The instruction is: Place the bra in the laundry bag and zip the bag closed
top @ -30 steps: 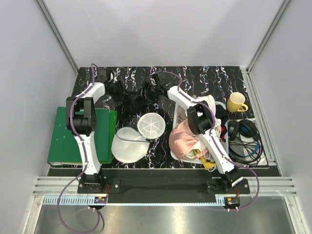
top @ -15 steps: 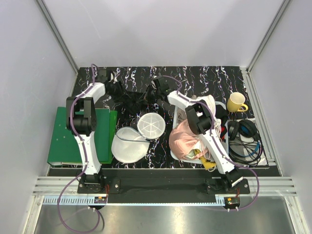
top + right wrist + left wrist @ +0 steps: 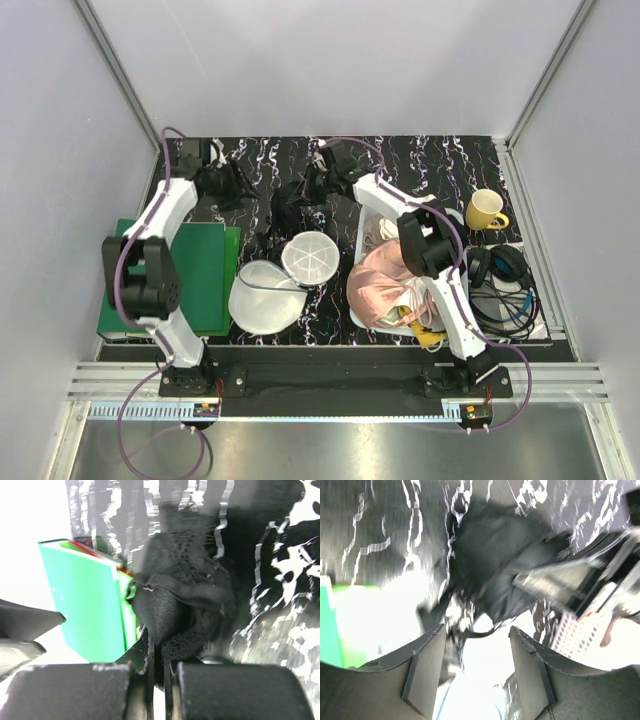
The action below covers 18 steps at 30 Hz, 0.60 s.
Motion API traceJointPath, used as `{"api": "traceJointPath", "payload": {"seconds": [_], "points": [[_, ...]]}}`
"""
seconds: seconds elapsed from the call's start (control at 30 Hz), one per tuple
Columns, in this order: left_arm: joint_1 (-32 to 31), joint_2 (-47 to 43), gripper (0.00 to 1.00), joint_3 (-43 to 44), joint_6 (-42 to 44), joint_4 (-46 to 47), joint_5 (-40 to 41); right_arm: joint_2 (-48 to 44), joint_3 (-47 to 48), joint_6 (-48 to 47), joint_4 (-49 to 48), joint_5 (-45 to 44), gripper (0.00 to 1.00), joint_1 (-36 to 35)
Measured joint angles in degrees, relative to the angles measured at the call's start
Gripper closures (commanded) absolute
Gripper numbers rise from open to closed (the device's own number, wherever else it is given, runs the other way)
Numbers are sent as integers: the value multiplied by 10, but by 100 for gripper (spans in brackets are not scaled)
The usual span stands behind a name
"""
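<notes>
The bra, a black crumpled bundle, sits at the far middle of the table, pinched between the right gripper's nearly closed fingers, while the left gripper is spread wide beside it, behind the laundry bag.

**A:** What's the table carrying?

**B:** I see a black table veined with white. A green board lies at its left edge. Just beside that, near the front, lies the laundry bag, with its round ribbed panel facing up.

**A:** And to the right?

**B:** A white basket sits right of the bag. Further right, a yellow mug stands behind a white tray. Whether the bra at the far middle touches the top, I can't tell.
</notes>
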<state>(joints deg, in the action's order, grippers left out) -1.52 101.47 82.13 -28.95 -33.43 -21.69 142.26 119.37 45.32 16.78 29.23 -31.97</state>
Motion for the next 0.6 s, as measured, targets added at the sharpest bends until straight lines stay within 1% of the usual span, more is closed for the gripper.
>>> {"api": "traceJointPath", "payload": {"seconds": [0.13,0.3,0.47,0.53,0.6], "points": [[0,-84,38,-60,0,-24,2,-57,-12,-35,27,-12,100,0],[-7,-153,33,-114,2,-73,2,-110,-16,-65,45,-16,100,1],[-33,-205,26,-122,8,-92,-12,-149,-24,-75,71,-16,100,1],[-51,-225,23,-120,16,-93,-13,-162,-23,-76,91,-16,100,1],[-75,-243,22,-113,25,-96,2,-171,-16,-70,130,-17,100,2]]}}
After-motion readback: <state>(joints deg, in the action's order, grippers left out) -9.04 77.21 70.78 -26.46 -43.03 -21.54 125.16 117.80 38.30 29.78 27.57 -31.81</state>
